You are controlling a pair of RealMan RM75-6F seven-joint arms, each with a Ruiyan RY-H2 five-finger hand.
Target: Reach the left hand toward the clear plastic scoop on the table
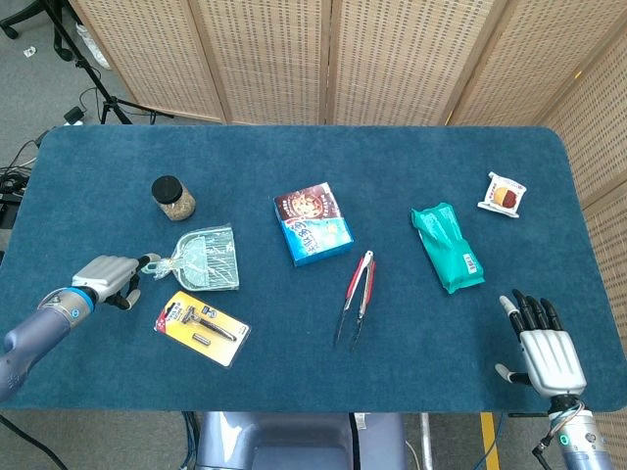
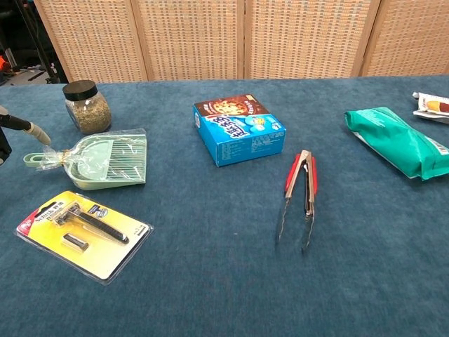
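The pale green plastic scoop (image 1: pixel 201 258) in a clear wrapper lies flat at the table's left, its ring handle (image 1: pixel 151 265) pointing left; the chest view shows the scoop (image 2: pixel 98 161) too. My left hand (image 1: pixel 108 277) hovers just left of that handle, fingers apart and holding nothing, fingertips close to the ring. In the chest view only a finger and part of the dark hand body show at the left edge. My right hand (image 1: pixel 544 349) hovers at the table's front right, fingers spread, empty.
A black-lidded jar (image 1: pixel 172 198) stands behind the scoop. A razor on a yellow card (image 1: pixel 201 327) lies in front of it. A blue box (image 1: pixel 313 224), red tongs (image 1: pixel 357 295), a green packet (image 1: pixel 447 246) and a snack pack (image 1: pixel 504 194) lie further right.
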